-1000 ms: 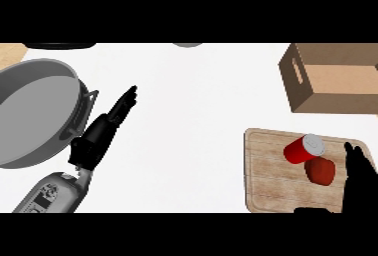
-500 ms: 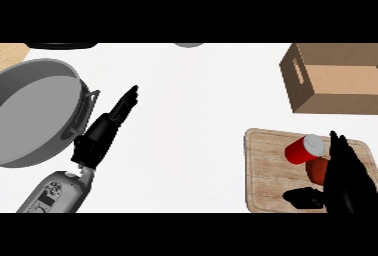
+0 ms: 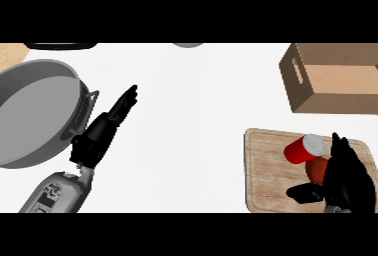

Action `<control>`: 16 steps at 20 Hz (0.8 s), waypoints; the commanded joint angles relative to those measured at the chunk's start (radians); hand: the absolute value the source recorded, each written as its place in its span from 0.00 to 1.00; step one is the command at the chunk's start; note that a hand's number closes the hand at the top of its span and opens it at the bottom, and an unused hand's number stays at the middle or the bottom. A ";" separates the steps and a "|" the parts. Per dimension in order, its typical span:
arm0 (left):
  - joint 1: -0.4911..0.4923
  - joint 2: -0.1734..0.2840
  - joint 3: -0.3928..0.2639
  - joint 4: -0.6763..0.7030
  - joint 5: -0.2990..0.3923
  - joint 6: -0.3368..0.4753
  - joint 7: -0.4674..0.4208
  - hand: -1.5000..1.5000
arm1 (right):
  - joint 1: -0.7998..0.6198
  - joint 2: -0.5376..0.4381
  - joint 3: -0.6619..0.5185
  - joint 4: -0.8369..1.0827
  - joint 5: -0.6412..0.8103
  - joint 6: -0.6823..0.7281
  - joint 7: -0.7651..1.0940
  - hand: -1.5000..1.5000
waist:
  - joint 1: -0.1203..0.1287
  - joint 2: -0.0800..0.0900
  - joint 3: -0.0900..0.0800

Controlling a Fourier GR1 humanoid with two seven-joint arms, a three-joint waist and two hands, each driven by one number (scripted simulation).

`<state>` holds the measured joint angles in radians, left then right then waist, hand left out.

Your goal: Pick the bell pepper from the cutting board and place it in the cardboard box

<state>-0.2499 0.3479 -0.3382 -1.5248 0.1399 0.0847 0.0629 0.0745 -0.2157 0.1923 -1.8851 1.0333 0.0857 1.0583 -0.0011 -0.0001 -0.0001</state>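
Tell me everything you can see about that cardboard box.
The cardboard box is plain brown card, open at the top, with a slot handle cut in its left wall. It stands upright on the white counter at the upper right, just beyond the cutting board, not touching it. Its inside is visible, and the part in view is empty.

Grey pan (image 3: 33, 112) at counter's left, handle pointing right. Red can (image 3: 303, 149) lies tilted, grey lid up-right. White counter (image 3: 199, 100). Dark object (image 3: 59, 46) at top edge, cut off.
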 commanded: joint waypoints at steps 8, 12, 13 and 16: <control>0.007 -0.064 0.092 0.085 -0.066 -0.105 -0.052 0.50 | -0.004 0.087 -0.022 0.087 0.056 0.023 0.001 0.00 | -0.002 0.000 0.000; 0.087 -0.100 0.051 -0.072 -0.135 -0.063 0.028 0.50 | -0.046 0.101 -0.067 0.152 0.040 0.026 -0.019 0.00 | 0.003 -0.001 0.000; -0.004 -0.103 0.111 0.048 -0.096 -0.111 -0.001 0.50 | 0.022 0.067 -0.084 0.086 0.003 0.057 -0.054 0.00 | -0.004 0.000 0.000; -0.005 -0.145 0.076 -0.006 -0.133 -0.076 0.066 0.50 | 0.004 0.079 -0.089 0.209 0.021 0.003 -0.094 0.00 | -0.001 0.000 0.000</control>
<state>-0.2192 0.2356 -0.2647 -1.5192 0.0205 0.0091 0.0703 0.0432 -0.1380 0.1104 -1.7465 1.0603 0.1068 0.9997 -0.0015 -0.0030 -0.0036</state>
